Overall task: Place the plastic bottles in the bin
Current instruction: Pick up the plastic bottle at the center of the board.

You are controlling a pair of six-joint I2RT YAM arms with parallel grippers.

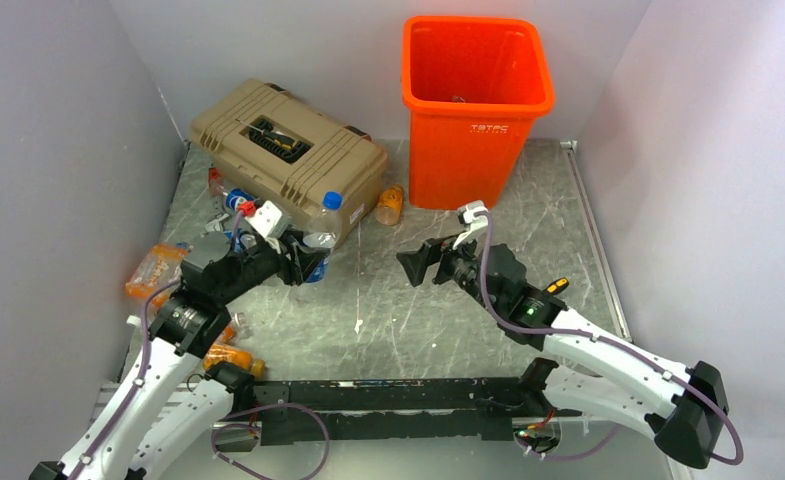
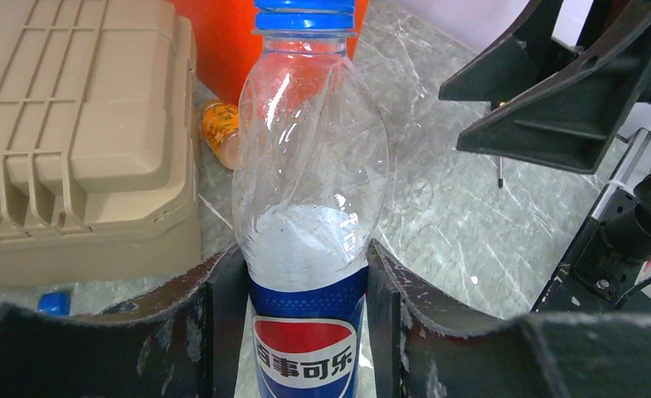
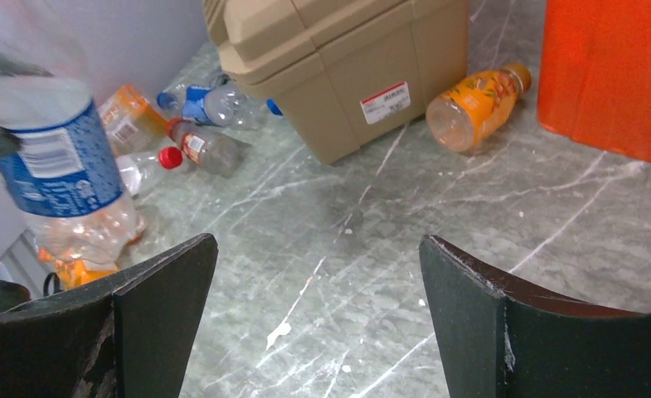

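Note:
My left gripper (image 1: pixel 303 262) is shut on a clear Pepsi bottle (image 1: pixel 323 225) with a blue cap, held above the table in front of the toolbox. In the left wrist view both fingers press the blue label of this bottle (image 2: pixel 309 166), and its cap points away from me. The right gripper (image 1: pixel 430 262) hangs open mid-table, facing the left one, with only bare table between its fingers (image 3: pixel 164 298). The orange bin (image 1: pixel 476 110) stands at the back. A small orange juice bottle (image 1: pixel 389 205) lies by the bin's left foot. Several more bottles (image 3: pixel 197 148) lie left of the toolbox.
A tan ribbed toolbox (image 1: pixel 288 150) sits at the back left, close beside the bin. Crushed orange-labelled bottles (image 1: pixel 153 270) lie by the left wall and near the left arm's base (image 1: pixel 230 355). White walls close in the grey table (image 1: pixel 568 250) on three sides.

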